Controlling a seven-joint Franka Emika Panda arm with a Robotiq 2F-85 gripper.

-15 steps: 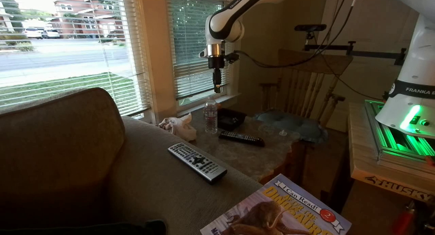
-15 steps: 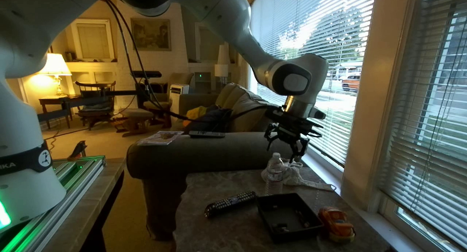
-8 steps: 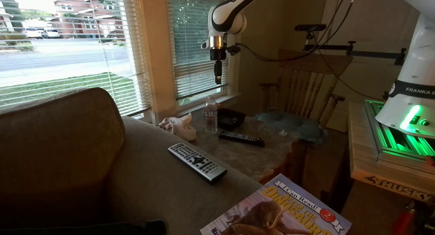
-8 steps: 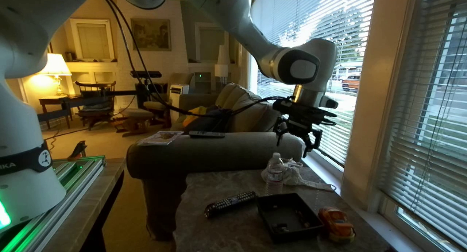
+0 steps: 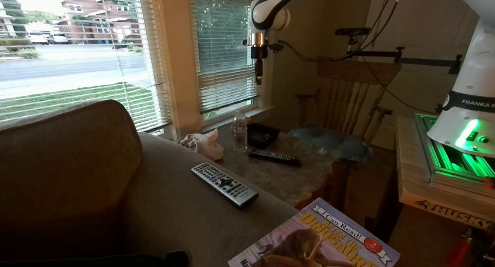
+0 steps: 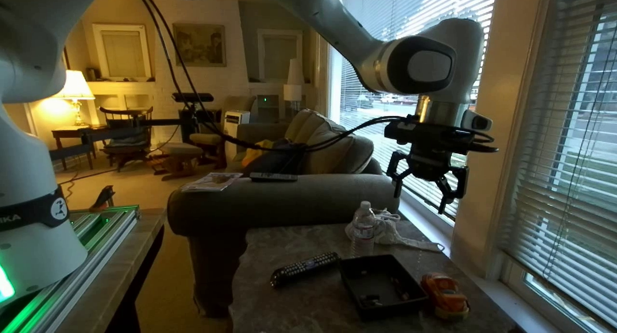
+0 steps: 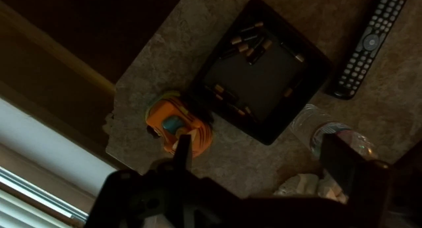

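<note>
In an exterior view the hand (image 6: 419, 205), right of centre, hangs with two fingers spread above a mottled bench (image 6: 284, 246). Lower right: one rectangular black tray (image 6: 383, 281), one rounded orange car (image 6: 444, 294) beside it, one clear plastic bottle (image 6: 363, 234), one crumpled bag (image 6: 388, 234). The wrist view shows at least ten cylindrical batteries (image 7: 243, 48) inside the tray. One black remote (image 6: 304, 269) lies on the bench, one silver remote (image 5: 225, 185) on the fabric sofa (image 5: 170, 193).

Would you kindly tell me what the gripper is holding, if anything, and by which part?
Nothing is held: the gripper hangs open above the table, with nothing gripped between its fingers.
</note>
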